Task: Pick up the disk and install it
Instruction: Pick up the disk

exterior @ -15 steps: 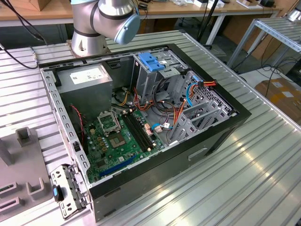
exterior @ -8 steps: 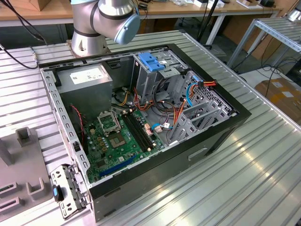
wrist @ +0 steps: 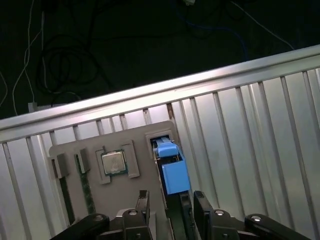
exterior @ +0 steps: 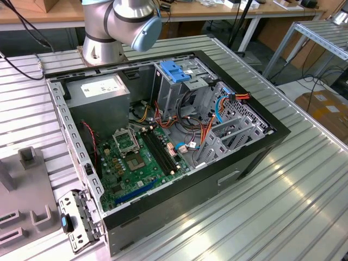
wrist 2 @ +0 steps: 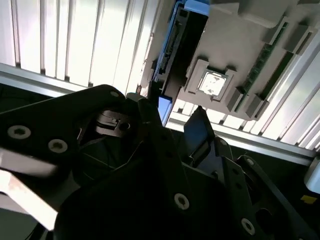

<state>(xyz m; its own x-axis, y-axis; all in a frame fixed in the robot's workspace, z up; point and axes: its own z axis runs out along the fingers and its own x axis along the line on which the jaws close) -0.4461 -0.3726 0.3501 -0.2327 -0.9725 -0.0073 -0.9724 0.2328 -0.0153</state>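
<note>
**Gripper** [wrist: 171, 200]: jaws open. In the first wrist view, one finger stands on each side of the near end of the disk. I cannot tell whether either pad touches it.

**Disk** [wrist: 172, 167]: stands on edge in a slot of the grey fixture tray [wrist: 135, 145], bright blue carrier rail uppermost. In the second wrist view the disk [wrist 2: 177, 45] shows as a dark slab with a blue rim, just ahead of the finger gap.
- Handling, as a judgement: rigid, fairly dense for its bulk, and sensitive to knocks.
- The metal faces are smooth and likely slippery.
- The plastic rail will flex (its end tabs especially).
- The best hold looks to be across the two broad flat faces, near the middle of the exposed end, clear of the tabs.

**Neighbours in the tray**: processor chip [wrist: 114, 162] in its own recess just beside the disk, and a green memory stick [wrist: 85, 190] further along.

**Support**: ribbed aluminium table [wrist: 250, 125].

**Destination area**: in the exterior view, the open computer case [exterior: 179, 212] lies right beside the tray [exterior: 27, 190]. Its drive cage [exterior: 179, 89] is near the arm's base.
</note>
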